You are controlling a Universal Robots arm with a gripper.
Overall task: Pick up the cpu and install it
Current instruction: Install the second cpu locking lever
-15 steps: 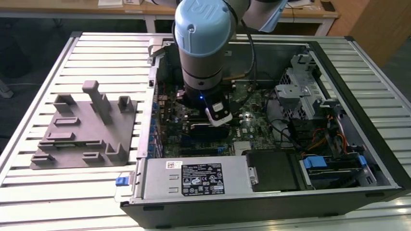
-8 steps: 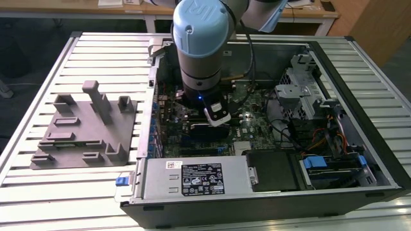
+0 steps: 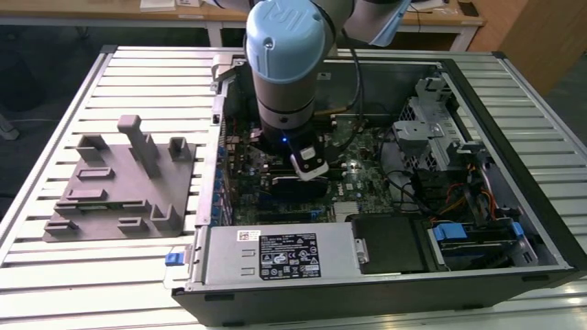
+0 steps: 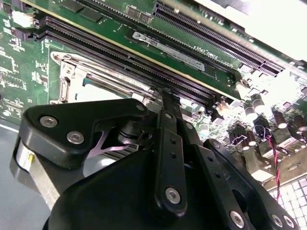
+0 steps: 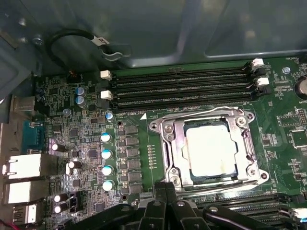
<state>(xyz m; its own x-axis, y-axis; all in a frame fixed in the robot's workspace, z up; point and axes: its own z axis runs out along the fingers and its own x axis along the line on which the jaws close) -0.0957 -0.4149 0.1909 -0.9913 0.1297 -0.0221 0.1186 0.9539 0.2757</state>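
Scene: An open computer case (image 3: 385, 275) lies on its side on a slatted metal table (image 3: 101, 282), with a robot arm (image 3: 289, 75) reaching down into it in the exterior view.

Arm: Its pale blue and grey body stands nearly upright over the green motherboard (image 3: 367, 179), a blue light glowing low on the wrist.

Gripper: The black gripper (image 4: 165, 103) hangs just above the board, beside the socket. In the second wrist view its linkage arms run together to a narrow tip, so the fingers appear pressed together with nothing pinched between them. In the first wrist view the fingers (image 5: 165, 201) show at the edge of the socket frame.

Cpu: The cpu (image 5: 211, 148), a pale silvery square, sits flat inside the metal socket frame (image 5: 165, 143) on the motherboard. The frame surrounds it on all sides. In the second wrist view a pale patch of it shows past the gripper body.

Memory slots: Long black slots (image 5: 182, 88) run in parallel rows on one side of the socket, with more (image 5: 244, 203) on the opposite side.

Fixture: A grey moulded fixture (image 3: 119, 185) with upright blocks rests on the table towards the exterior view's left, well apart from the gripper.

Case interior: A power supply box (image 3: 275, 258) lies along the near edge, and drive bays with blue tabs (image 3: 449, 232) sit towards the exterior view's right.
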